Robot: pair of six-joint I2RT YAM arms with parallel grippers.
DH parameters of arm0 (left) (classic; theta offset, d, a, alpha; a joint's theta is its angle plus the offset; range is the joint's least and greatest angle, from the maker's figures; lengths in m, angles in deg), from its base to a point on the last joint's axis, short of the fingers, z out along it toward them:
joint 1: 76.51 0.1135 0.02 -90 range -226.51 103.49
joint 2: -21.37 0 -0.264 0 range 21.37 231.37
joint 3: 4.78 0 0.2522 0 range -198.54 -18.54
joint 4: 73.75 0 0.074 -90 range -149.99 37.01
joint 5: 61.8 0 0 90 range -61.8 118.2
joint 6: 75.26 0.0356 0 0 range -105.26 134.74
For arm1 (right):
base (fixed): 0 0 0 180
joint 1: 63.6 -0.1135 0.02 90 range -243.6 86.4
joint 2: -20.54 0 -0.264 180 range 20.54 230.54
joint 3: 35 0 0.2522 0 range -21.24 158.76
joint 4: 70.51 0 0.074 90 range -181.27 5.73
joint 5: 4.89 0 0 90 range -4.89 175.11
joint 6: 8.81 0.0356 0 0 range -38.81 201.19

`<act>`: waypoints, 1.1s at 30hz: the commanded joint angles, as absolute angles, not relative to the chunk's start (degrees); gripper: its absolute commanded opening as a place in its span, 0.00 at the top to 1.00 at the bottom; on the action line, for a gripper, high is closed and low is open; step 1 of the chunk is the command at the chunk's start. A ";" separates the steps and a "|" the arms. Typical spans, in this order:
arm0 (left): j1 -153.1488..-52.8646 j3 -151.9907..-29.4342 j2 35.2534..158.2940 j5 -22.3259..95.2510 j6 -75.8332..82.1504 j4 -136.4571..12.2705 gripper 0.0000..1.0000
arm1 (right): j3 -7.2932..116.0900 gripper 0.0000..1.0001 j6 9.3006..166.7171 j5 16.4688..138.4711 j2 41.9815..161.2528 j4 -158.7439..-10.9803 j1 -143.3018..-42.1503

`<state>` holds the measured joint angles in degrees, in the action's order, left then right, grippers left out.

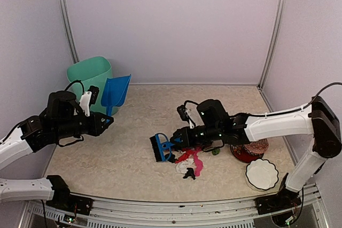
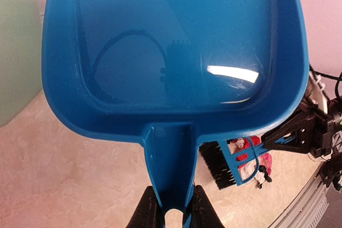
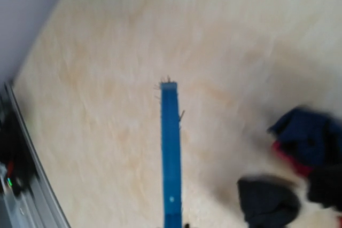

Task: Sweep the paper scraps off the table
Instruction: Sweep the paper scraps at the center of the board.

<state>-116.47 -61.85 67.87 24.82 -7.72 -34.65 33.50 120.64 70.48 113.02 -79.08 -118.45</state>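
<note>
The paper scraps [image 1: 189, 161] lie in a small pile of pink, red, white and black bits on the table [image 1: 128, 153], just right of centre. My right gripper [image 1: 179, 140] is shut on the handle of a blue brush [image 1: 160, 147], whose black bristles are above the table left of the pile. The right wrist view shows the brush [image 3: 171, 153] edge-on, with blurred dark scraps [image 3: 299, 153] to its right. My left gripper [image 2: 172, 206] is shut on the handle of a blue dustpan [image 2: 176, 41], held up off the table at the left [image 1: 116, 92].
A mint-green bin [image 1: 90, 76] stands at the back left, just behind the dustpan. A red-patterned bowl [image 1: 248, 150] and a white scalloped dish [image 1: 262, 173] sit at the right, near the right arm. A small green ball [image 1: 216, 151] lies beside the scraps.
</note>
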 commanded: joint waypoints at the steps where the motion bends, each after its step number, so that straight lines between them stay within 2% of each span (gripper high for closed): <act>1: -116.76 -62.12 68.28 25.29 -7.41 -35.47 1.00 | 38.23 1.00 117.31 66.10 119.59 -82.23 -119.99; 9: -116.76 -61.96 68.39 25.26 -7.50 -35.16 1.00 | 41.21 1.00 115.81 80.94 123.67 -91.73 -119.16; 17: -116.92 -61.91 69.53 26.44 -7.95 -35.37 1.00 | 38.13 1.00 114.86 89.89 117.78 -96.96 -115.83; 24: -120.51 -61.85 72.26 25.80 -11.98 -35.28 1.00 | 36.43 1.00 112.50 89.34 109.78 -97.24 -114.43; 28: -125.01 -61.85 73.92 23.03 -16.42 -33.55 1.00 | 34.55 1.00 111.88 84.65 103.90 -96.99 -113.26; 33: -132.18 -61.70 76.65 18.10 -22.43 -29.74 1.00 | 32.42 1.00 111.61 84.82 95.20 -98.00 -110.70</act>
<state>-127.86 -61.85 75.04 22.81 -16.46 -33.09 33.88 112.72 85.17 101.81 -96.76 -112.94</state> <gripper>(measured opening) 0.153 0.041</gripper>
